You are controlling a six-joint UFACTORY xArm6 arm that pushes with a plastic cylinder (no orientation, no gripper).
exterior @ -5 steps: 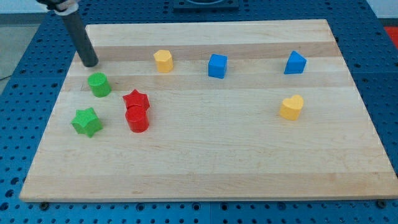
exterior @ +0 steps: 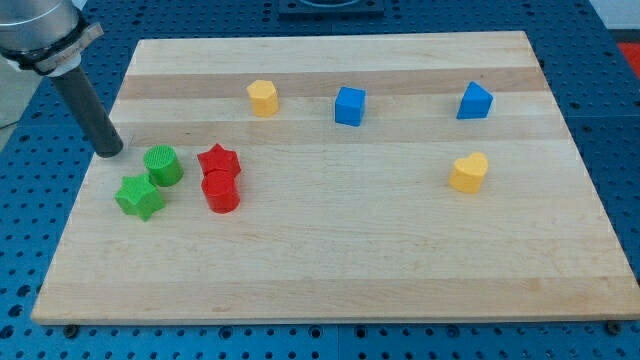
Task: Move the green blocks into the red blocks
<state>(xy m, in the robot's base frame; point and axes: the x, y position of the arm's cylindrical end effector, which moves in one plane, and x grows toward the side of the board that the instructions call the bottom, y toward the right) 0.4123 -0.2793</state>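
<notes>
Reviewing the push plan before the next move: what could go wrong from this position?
1. My tip sits at the wooden board's left edge, up-left of the green cylinder; a push could send it past the red star.
2. The green star touches the cylinder and may get dragged off-line.

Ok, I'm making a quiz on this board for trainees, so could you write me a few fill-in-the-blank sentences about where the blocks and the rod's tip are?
1. My tip sits to the view's ____ of the green cylinder.
2. The red star touches the red ____.
3. The block nearest the yellow heart is ____ in colour.

Missing words: left; cylinder; blue
</notes>
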